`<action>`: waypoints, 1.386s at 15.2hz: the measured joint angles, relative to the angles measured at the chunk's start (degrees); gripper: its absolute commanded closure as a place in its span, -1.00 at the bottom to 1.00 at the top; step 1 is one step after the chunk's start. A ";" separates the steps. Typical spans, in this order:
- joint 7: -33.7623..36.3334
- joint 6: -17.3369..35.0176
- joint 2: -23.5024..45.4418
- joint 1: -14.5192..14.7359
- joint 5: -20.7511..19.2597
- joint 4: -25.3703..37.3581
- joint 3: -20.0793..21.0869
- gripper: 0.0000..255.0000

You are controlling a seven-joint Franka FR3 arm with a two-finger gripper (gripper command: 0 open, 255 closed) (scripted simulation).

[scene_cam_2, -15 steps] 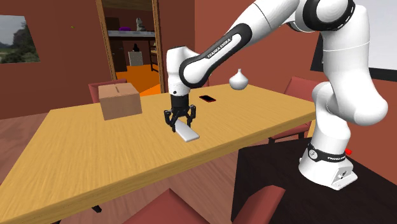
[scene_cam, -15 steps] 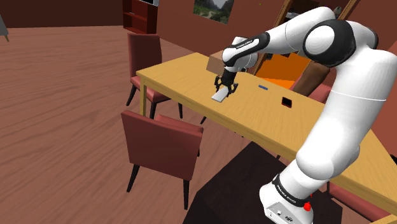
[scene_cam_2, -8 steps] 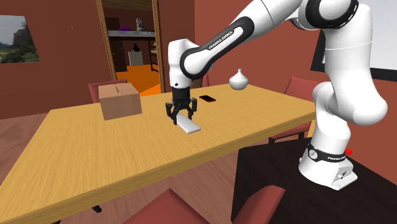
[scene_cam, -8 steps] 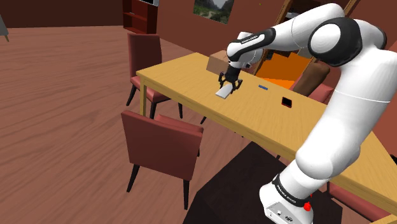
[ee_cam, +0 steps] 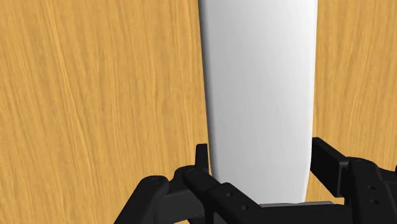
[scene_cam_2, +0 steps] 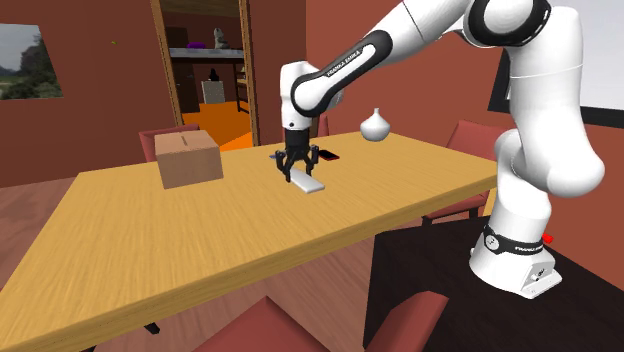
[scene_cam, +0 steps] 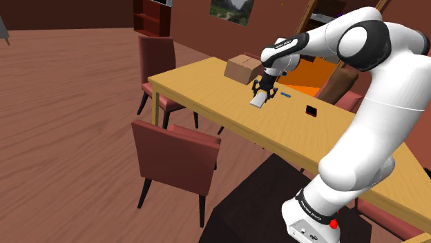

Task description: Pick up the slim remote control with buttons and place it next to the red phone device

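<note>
My black gripper is shut on a slim white remote and holds it tilted a little above the wooden table. In the wrist view the remote runs straight out from between the fingers, which clasp its near end, with bare wood behind it. The phone, dark with a red edge, lies flat just behind the gripper in the second exterior view. In the shoulder view the phone lies to the gripper's right.
A cardboard box stands on the table near the gripper. A small blue item lies between the gripper and the phone. A white vase sits at the far edge. Red chairs line the table's side.
The gripper has carried the remote to the shoulder view's right, away from the table's front edge and closer to the phone. It has stayed shut on the remote throughout.
</note>
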 measured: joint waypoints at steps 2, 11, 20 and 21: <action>-2.75 -0.01 0.58 -1.73 0.38 0.52 -0.87 1.00; -14.90 -2.32 5.42 -9.93 2.72 7.21 -4.17 1.00; -25.70 -7.00 13.90 -19.07 5.77 19.77 -5.98 1.00; -26.39 -7.52 15.16 -19.86 6.12 21.49 -5.99 1.00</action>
